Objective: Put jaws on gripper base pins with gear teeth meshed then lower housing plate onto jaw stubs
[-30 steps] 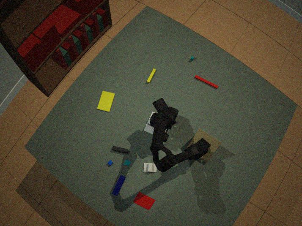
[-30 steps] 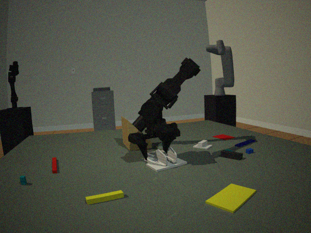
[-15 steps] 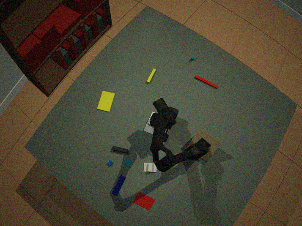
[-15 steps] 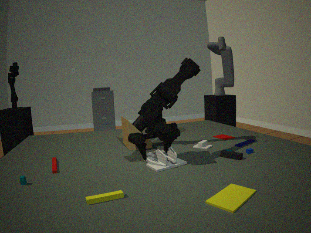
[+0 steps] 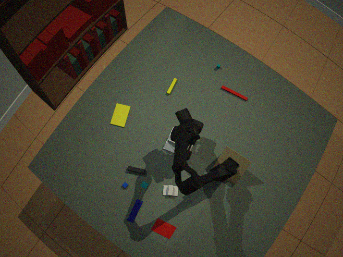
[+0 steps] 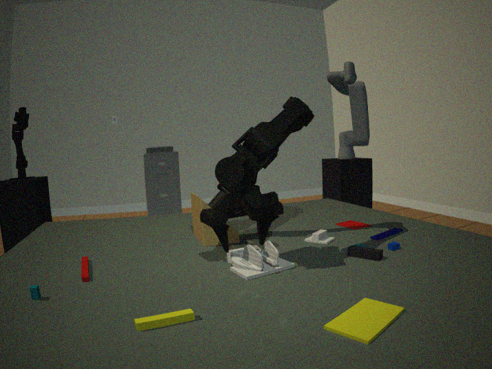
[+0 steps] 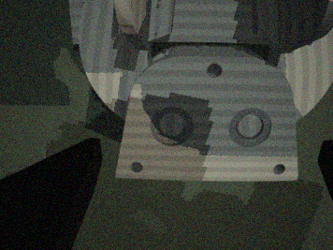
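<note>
The white gripper base [image 5: 168, 147] [image 6: 275, 267] lies on the mat, partly under the arm in the top view. Two white jaws [image 6: 253, 256] stand up at its near side; their rounded bodies flank the housing plate in the wrist view. The housing plate [image 7: 253, 168] lies over the jaws' inner ends, with a round stub showing in each ringed hole. It looks roughly flat; whether it is fully level or closed, and the teeth beneath, cannot be seen. My gripper [image 6: 244, 247] [image 7: 212, 151] is open and empty, its black fingertips low on either side of the plate and apart from it.
A tan wedge [image 6: 199, 225] stands behind the gripper, near the arm's base. A white block on a small plate [image 5: 170, 190] [image 6: 319, 237] and a black bar [image 5: 136, 170] [image 6: 364, 252] lie nearby. Yellow, red, blue and teal pieces are scattered on the mat.
</note>
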{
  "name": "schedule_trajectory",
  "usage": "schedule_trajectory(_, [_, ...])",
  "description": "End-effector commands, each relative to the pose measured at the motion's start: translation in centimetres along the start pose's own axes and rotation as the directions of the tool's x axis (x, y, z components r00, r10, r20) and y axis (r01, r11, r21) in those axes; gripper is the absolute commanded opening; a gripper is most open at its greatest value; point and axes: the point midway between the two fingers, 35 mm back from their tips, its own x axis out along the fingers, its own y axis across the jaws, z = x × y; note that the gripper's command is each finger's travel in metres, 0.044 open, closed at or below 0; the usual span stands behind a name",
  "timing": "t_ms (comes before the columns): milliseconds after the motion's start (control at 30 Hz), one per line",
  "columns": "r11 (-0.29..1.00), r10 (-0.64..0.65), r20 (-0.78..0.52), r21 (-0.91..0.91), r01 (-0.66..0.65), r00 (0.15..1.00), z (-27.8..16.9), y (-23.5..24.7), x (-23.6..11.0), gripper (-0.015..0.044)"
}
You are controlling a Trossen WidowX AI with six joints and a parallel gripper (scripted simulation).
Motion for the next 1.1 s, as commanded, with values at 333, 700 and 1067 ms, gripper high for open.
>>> schedule_trajectory(333, [1.000,-0.014,0.012,-0.002,0.014,1.000,-0.7,-0.1,-6.6,0.0440])
schedule_trajectory(700, [1.000,-0.008,0.004,-0.006,0.008,1.000,-2.6,0.5,-10.2,0.0440])
schedule_trajectory(1067, [1.000,-0.008,0.004,-0.006,0.008,1.000,-2.6,0.5,-10.2,0.0440])
